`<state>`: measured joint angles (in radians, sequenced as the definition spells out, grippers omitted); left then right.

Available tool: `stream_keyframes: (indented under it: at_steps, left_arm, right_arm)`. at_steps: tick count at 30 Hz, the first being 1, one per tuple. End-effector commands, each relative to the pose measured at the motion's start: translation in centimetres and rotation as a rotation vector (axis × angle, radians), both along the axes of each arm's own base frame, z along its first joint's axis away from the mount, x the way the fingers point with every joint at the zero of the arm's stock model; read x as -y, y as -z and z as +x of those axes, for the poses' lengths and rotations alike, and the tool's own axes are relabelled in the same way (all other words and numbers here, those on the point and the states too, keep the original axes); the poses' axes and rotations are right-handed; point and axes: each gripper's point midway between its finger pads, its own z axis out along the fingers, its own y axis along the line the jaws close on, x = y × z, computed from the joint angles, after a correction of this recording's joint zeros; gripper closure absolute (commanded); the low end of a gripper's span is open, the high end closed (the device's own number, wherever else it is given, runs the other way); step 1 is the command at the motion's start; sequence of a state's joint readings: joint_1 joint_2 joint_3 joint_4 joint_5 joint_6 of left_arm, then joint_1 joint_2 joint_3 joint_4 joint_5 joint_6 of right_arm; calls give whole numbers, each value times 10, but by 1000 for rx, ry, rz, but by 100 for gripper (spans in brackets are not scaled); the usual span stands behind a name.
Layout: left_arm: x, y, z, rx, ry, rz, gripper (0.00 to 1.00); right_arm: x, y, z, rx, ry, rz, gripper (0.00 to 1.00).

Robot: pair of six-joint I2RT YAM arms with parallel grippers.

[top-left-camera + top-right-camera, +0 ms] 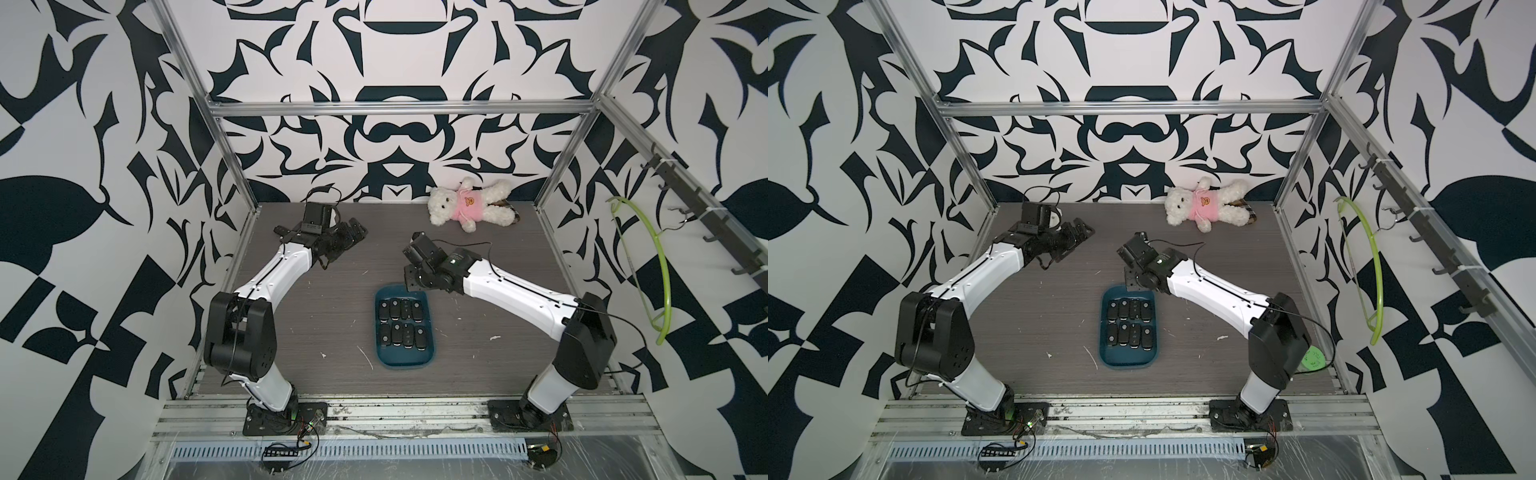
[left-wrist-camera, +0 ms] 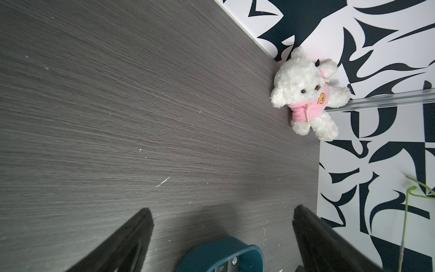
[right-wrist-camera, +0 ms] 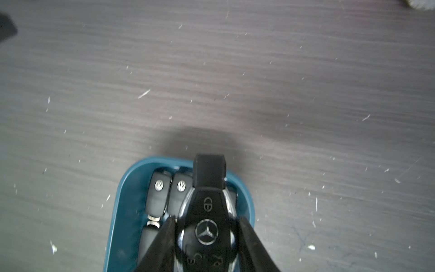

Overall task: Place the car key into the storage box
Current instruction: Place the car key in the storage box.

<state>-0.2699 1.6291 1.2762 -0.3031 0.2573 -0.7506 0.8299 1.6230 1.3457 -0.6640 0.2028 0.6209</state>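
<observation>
Car key (image 3: 207,226): I read a Mercedes star and a lock icon; it hangs over the far end of the storage box (image 3: 124,200).
Right gripper (image 3: 207,220): clamped on the key's sides.
Boxed keys (image 3: 159,188): VW badges.
Left gripper (image 2: 223,209): spread wide, holding nothing, toward the tabletop's (image 1: 291,324) far-left corner.

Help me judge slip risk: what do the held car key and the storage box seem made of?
The car key: glossy black plastic, judging by its sharp reflections; the bright rim looks chromed, metal or plated plastic, unclear. The storage box: teal moulded plastic, smooth with a soft sheen and rounded corners.
</observation>
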Motion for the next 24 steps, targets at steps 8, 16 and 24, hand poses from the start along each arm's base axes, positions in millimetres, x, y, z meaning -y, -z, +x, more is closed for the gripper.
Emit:
stream_keyframes:
  at_steps: [8, 16, 24]
  left_arm:
    - [3, -18, -43, 25, 16, 13, 1]
    - [-2, -20, -63, 23, 18, 33, 1]
    - [-1, -21, -76, 25, 13, 44, 1]
  right_arm:
    - [7, 14, -54, 9, 35, -8, 68]
    - [4, 36, -97, -4, -5, -43, 69]
    - [11, 58, -130, -51, -40, -60, 69]
